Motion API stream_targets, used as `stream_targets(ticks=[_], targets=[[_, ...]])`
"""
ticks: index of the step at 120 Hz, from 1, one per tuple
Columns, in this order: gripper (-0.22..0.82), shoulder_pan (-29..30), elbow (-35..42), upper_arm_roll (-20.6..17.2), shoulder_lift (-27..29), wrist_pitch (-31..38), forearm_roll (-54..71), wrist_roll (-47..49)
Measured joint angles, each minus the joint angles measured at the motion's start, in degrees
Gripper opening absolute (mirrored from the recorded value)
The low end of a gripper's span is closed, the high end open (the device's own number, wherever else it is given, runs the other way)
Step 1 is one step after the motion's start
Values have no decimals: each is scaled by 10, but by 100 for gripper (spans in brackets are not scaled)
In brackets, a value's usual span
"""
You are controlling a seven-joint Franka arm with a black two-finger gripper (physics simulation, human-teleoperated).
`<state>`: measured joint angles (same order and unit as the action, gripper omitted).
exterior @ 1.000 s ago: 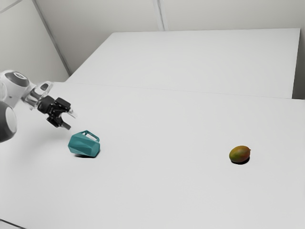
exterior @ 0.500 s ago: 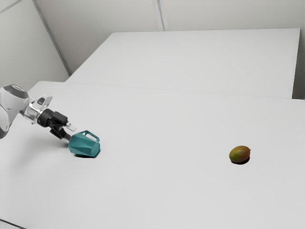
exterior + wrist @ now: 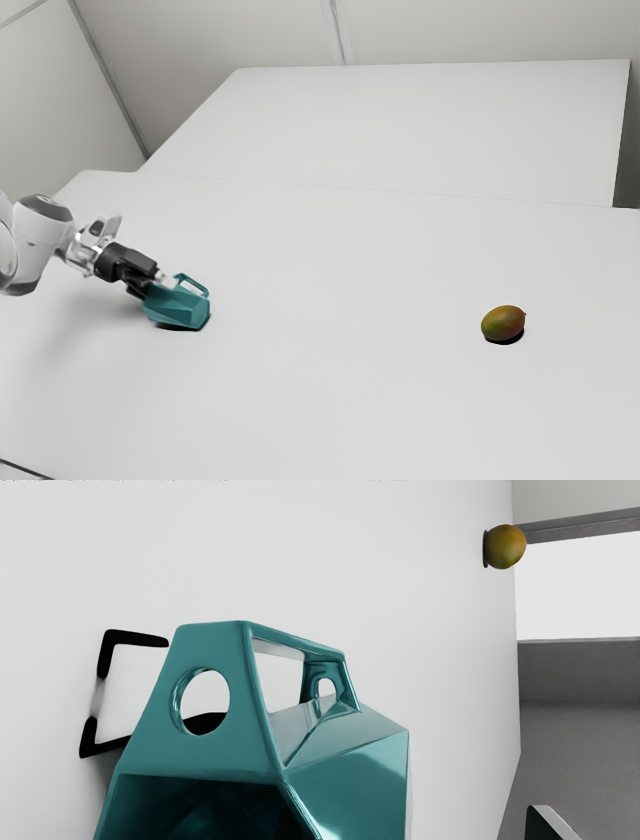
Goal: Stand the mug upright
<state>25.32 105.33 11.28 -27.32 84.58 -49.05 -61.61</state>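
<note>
White counter (image 3: pixel 350 390). Teal mug (image 3: pixel 181 308) on its side, eight o'clock in exterior view, mouth toward tool (image 3: pixel 156 287). Tool spread wide, nothing gripped. Mug likely light, rigid, slick on facets; best pinch: rim wall, squarely.

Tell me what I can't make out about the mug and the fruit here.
- Mug's lower part: wrist view, cut off by the bottom edge.
- Depth of its inside: wrist view, lost in dark shadow.
- Whether the gripper touches it: exterior view, too small.
- Fruit's underside: exterior view, hidden by its own body.
</note>
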Motion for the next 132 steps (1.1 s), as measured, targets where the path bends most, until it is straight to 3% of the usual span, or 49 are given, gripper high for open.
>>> stream_targets(ticks=[18, 39, 61, 83, 100, 108, 112, 121, 132], targets=[[8, 0, 4, 1, 3, 3, -4, -7], [-9, -1, 7, -1, 7, 3, -8, -13], [-14, -1, 7, -9, 34, -8, -17, -15], [-16, -57, -9, -22, 126, 13, 45, -7], [-17, -67, -80, -141, 142, 84, 231, 27], [-17, -98, -88, -163, 138, 129, 331, 57], [-17, -125, -89, -157, 136, 149, 374, 74], [-17, -222, -87, -86, 133, 188, 443, 120], [-17, -275, -71, -53, 131, 235, 501, 179]])
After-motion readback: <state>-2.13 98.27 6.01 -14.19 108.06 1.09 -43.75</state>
